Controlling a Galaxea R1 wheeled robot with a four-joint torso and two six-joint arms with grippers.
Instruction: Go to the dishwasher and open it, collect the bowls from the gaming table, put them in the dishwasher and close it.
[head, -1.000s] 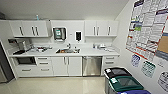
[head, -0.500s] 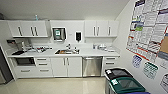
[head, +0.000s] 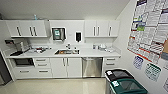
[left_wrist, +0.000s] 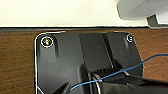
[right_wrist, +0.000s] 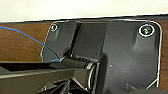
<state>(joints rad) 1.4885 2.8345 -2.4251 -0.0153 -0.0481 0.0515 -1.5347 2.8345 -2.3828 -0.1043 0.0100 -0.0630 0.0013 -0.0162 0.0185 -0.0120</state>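
The dishwasher has a brushed steel front and a bar handle along its top. It stands shut under the white counter, to the right of the sink, straight ahead of me across the pale floor. The bowls and the gaming table are out of view. Both wrist views look past my own dark plate at brown wood and a pale floor.
White cabinets line the wall above and below the counter. A microwave sits low at the left. Two bins, one black-lidded and one green, stand close at my right by a poster-covered wall.
The whole head view has shifted a little, so I have moved slightly relative to the kitchenette. Nothing in the room itself has moved.
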